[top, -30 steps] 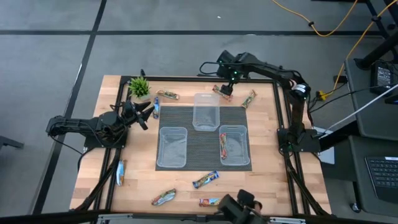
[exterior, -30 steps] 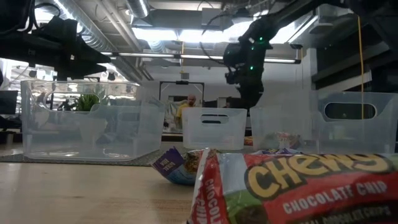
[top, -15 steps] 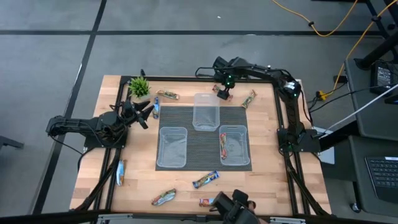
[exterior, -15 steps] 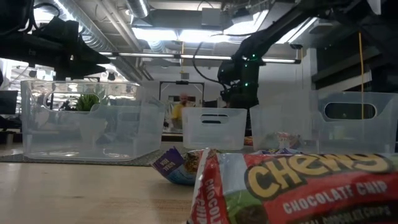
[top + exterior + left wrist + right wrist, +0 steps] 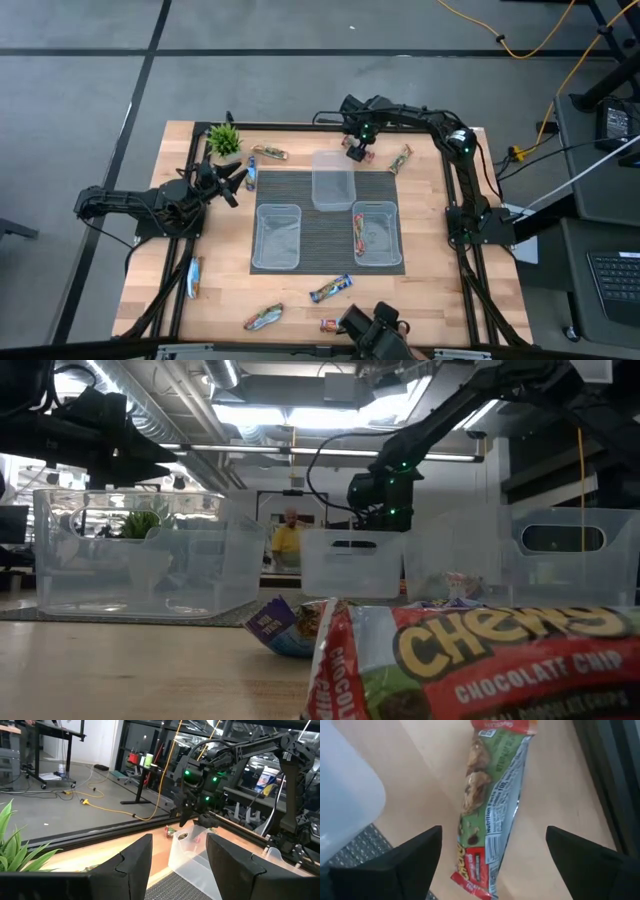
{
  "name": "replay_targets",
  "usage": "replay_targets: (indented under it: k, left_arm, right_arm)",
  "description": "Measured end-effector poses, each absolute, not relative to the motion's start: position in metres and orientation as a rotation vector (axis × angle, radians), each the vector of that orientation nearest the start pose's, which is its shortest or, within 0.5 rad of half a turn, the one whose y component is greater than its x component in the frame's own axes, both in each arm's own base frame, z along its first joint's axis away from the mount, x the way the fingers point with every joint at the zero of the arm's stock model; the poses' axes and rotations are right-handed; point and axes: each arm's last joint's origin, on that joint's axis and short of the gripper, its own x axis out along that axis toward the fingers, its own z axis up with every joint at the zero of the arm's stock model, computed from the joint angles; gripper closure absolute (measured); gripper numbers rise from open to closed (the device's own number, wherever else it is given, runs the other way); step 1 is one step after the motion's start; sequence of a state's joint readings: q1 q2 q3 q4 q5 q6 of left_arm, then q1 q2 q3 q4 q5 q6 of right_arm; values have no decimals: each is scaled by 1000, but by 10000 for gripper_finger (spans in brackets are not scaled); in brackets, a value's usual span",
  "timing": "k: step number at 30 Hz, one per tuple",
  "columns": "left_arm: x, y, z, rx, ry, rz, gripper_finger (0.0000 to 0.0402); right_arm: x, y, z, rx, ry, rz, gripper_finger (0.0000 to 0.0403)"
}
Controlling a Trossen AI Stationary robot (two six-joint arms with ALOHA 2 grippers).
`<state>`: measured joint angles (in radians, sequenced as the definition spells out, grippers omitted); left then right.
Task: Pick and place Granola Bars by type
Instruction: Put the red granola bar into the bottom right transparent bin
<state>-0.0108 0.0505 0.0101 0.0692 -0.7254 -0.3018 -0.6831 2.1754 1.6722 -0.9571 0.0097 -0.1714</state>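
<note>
The granola bars lie scattered flat on the wooden table. My right gripper (image 5: pixel 357 150) is near the far edge, open, pointing down over a red-and-green bar (image 5: pixel 487 805). Its fingers stand on either side of the bar's length (image 5: pixel 487 865) without touching it. A red bar (image 5: pixel 358 232) lies inside the right near tub (image 5: pixel 392 240). Other bars lie at the far left (image 5: pixel 270 153), beside the mat (image 5: pixel 251 172), far right (image 5: pixel 400 158) and along the near edge (image 5: pixel 331 288). My left gripper (image 5: pixel 235 180) waits open at the table's left, near the plant.
Three clear tubs stand on a dark mat: one far (image 5: pixel 332 200), two near, the left one (image 5: pixel 278 260). The far tub's corner (image 5: pixel 345 795) is close beside the right gripper. A small green plant (image 5: pixel 224 139) stands at the far left corner. A black frame rail runs along the far edge (image 5: pixel 300 127).
My right gripper has come down toward the red-and-green bar at the far edge and shifted a little toward the table's left, while the arm's elbow swung in over the far right corner. The far tub has shifted a little toward the table's right; the bars and other tubs have stayed put.
</note>
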Motion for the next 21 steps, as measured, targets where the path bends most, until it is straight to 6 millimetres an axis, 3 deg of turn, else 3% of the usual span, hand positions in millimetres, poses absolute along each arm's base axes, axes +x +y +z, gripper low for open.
replay_targets:
  k: [15,21]
  left_arm:
    - [93,18,169,-299,-137,716,222]
    - [93,19,169,-299,-137,719,222]
  right_arm:
    - [323,-270,151,402,1459,-414,168]
    - [323,-269,150,402,1474,-398,259]
